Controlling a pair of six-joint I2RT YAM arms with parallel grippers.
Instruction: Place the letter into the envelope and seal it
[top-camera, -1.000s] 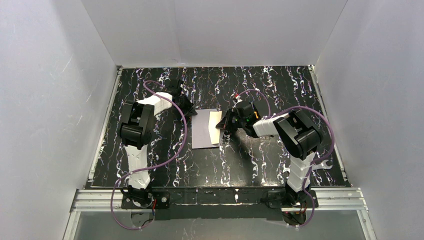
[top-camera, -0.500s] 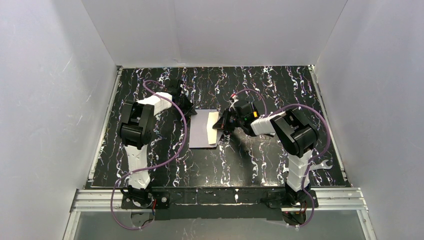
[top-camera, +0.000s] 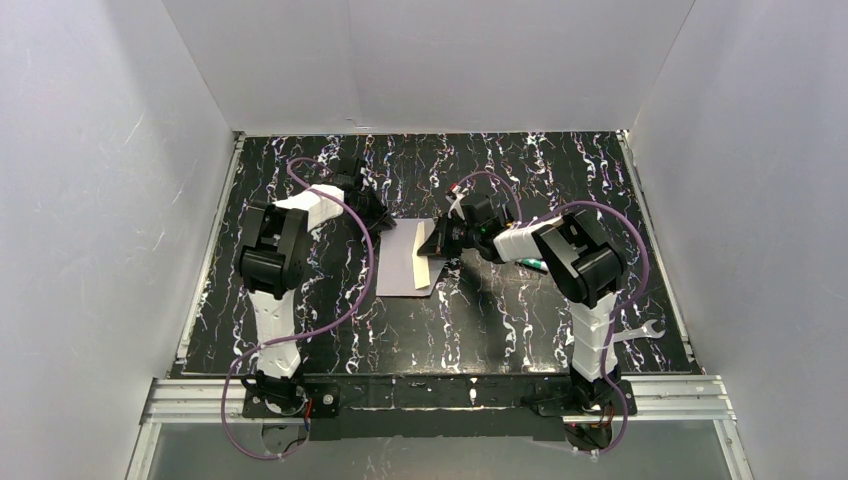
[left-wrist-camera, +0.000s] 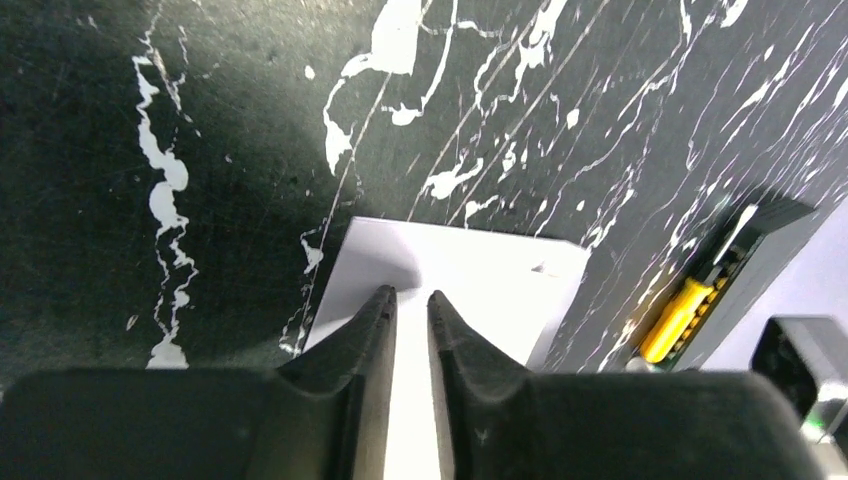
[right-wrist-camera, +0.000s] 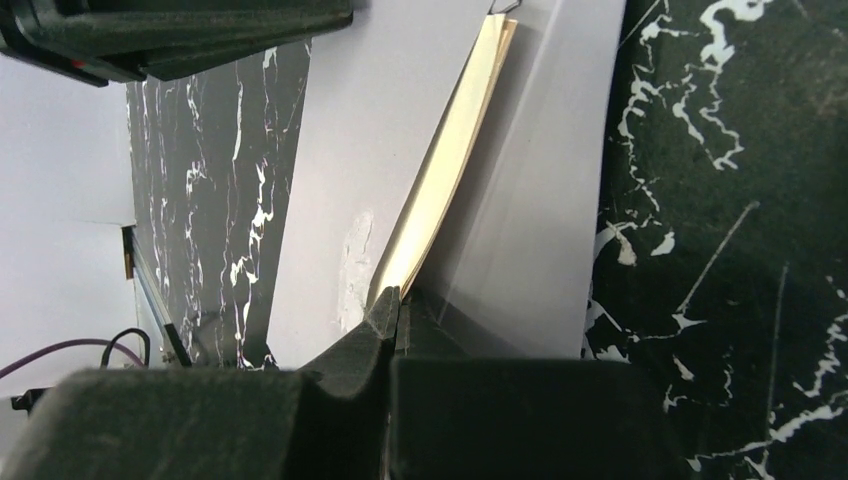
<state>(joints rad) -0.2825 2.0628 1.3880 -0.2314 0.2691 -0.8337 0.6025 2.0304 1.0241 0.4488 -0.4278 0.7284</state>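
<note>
The right gripper (right-wrist-camera: 396, 298) is pinched tight on one edge of the letter (right-wrist-camera: 452, 150), a thin, smooth cream sheet. The letter tilts up between two pale, flat sheets of the envelope (right-wrist-camera: 350, 130). The left gripper (left-wrist-camera: 412, 300) has its black, pointy fingers a tiny crack apart over the envelope's corner. Underneath is a black table (left-wrist-camera: 200, 120) with white squiggles.

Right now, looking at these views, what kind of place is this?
Probably a robot test booth: plain white walls box in a black marbled table, and two arms stand bolted to a metal rail.
</note>
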